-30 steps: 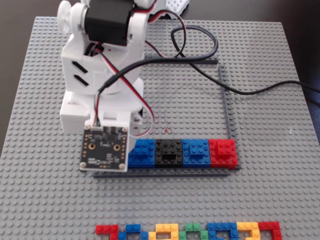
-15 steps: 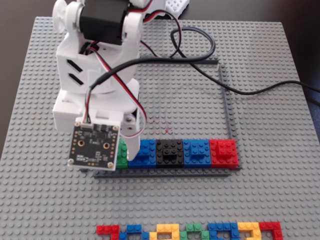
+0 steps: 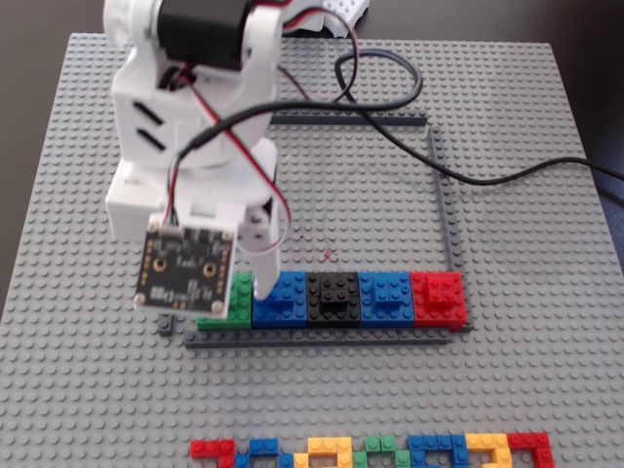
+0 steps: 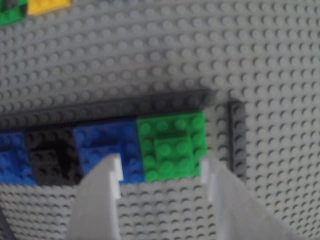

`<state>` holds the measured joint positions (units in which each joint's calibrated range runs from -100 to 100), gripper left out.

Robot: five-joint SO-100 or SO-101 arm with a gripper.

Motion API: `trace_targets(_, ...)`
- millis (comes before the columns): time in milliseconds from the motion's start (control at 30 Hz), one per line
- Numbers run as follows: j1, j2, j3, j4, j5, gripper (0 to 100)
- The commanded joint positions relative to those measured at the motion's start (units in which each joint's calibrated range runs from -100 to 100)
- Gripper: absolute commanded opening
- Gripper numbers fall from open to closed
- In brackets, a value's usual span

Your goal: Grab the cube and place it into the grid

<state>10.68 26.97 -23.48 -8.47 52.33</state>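
Observation:
A green cube [image 3: 241, 291] sits at the left end of a row with a blue [image 3: 283, 297], a black [image 3: 333, 295], a blue [image 3: 386, 293] and a red cube [image 3: 438, 296], inside the dark grey grid frame [image 3: 322, 338]. My gripper [image 3: 244, 291] hangs over the green cube, and its camera board hides most of the cube in the fixed view. In the wrist view the green cube [image 4: 172, 145] lies in the frame's corner [image 4: 150, 102], just beyond my open gripper [image 4: 162, 167]. Nothing is between the white fingers [image 4: 102, 195].
The grey studded baseplate [image 3: 546, 292] covers the table. A row of spare coloured bricks [image 3: 370, 453] lies at its near edge. A black cable [image 3: 390, 97] loops over the frame's far side. A small dark piece [image 3: 166, 325] of the frame's left side shows.

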Motion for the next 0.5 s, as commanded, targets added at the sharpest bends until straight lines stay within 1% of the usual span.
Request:
trace_targets(0, 0.5, -9.9, -0.6, 0.8, -0.5, 20)
trace_targets(467, 0.0, -20.2, -0.7, 4.5, -1.5, 20)
